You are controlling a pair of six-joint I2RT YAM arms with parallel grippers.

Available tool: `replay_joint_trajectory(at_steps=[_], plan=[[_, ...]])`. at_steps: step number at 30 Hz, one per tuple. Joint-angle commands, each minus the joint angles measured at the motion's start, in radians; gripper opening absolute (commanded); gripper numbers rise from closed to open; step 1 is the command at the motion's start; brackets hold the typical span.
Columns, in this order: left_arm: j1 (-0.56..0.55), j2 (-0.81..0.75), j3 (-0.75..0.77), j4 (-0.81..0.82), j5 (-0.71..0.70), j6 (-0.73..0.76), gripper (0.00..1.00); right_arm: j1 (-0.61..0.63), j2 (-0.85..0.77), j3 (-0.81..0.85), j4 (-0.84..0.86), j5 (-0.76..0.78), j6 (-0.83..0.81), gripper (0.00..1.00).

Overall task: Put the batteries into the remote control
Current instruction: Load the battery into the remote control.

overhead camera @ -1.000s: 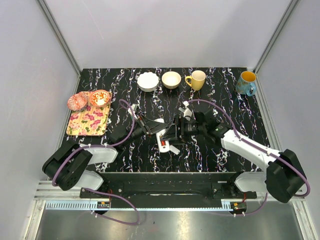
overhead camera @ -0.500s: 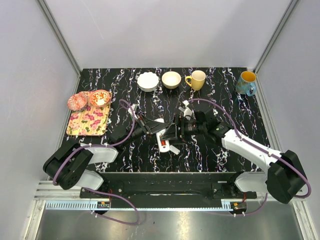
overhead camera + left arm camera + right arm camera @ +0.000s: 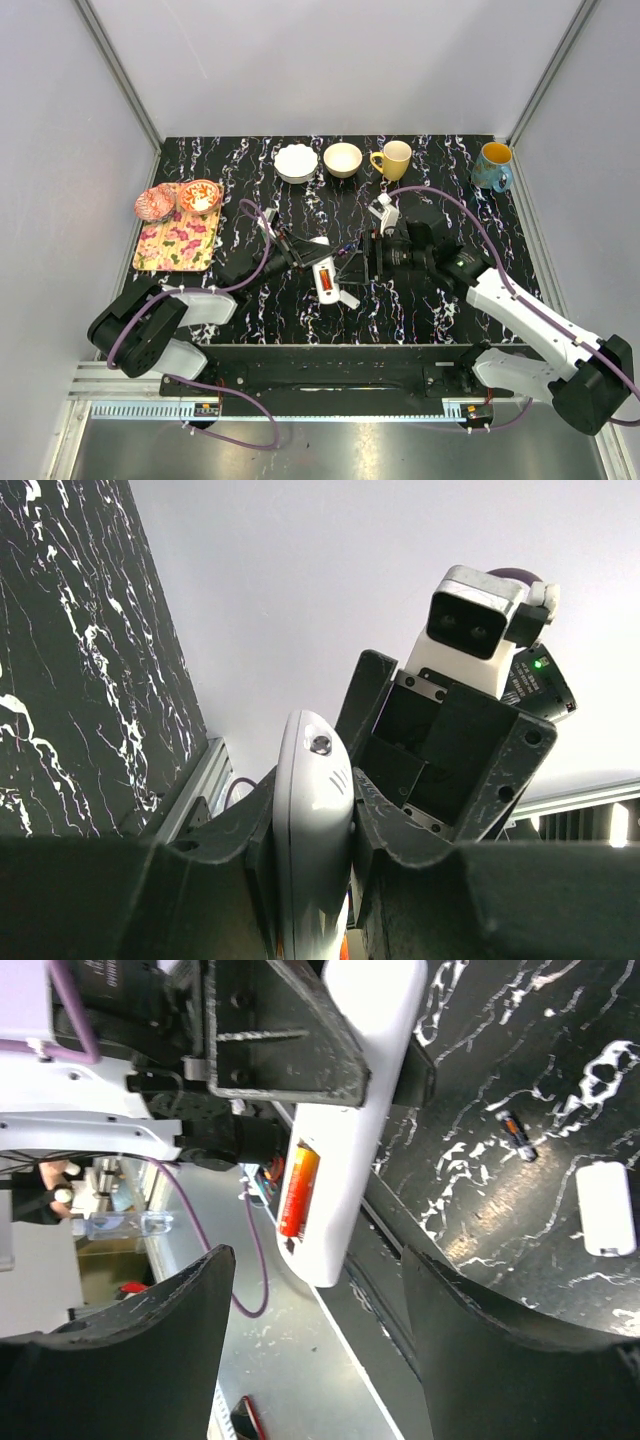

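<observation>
My left gripper (image 3: 308, 258) is shut on the remote control (image 3: 324, 277), a slim white bar held above the table's middle. In the left wrist view its fingers (image 3: 395, 815) clamp the remote control (image 3: 312, 820) edge-on. An orange battery (image 3: 300, 1190) sits in the remote control's (image 3: 355, 1110) open compartment. My right gripper (image 3: 353, 262) stands open just right of the remote, and in its wrist view the remote shows between its fingers, not gripped by them. A dark loose battery (image 3: 517, 1135) and the small white cover (image 3: 605, 1208) lie on the table; the cover (image 3: 348, 298) also shows from above.
Along the back stand a white bowl (image 3: 296, 162), a tan bowl (image 3: 343, 159), a yellow mug (image 3: 393, 159) and a blue mug (image 3: 493, 166). A floral tray (image 3: 178, 242) with two patterned bowls (image 3: 200, 195) sits at the left.
My right gripper has drawn back to the right, away from the remote, uncovering the orange battery in its compartment. The left arm has kept still.
</observation>
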Motion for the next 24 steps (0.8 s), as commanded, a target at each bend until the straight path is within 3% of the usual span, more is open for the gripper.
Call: replay_joint_trajectory(at_steps=[1, 10, 13, 20, 24], plan=[[0.003, 0.007, 0.046, 0.202, 0.009, -0.037, 0.00, 0.000, -0.009, 0.012, -0.060, 0.046, -0.122, 0.73], [0.003, 0.023, 0.066, 0.197, 0.014, -0.033, 0.00, 0.011, -0.024, -0.003, -0.054, 0.107, -0.131, 0.74], [0.003, 0.013, 0.062, 0.171, 0.009, -0.001, 0.00, 0.013, -0.049, 0.015, -0.055, 0.201, -0.082, 0.68], [0.002, -0.052, 0.080, -0.121, -0.037, 0.140, 0.00, 0.060, 0.008, 0.204, -0.297, 0.402, -0.129, 0.51], [-0.001, -0.092, 0.100, -0.238, -0.079, 0.206, 0.00, 0.144, 0.106, 0.288, -0.366, 0.476, -0.162, 0.47]])
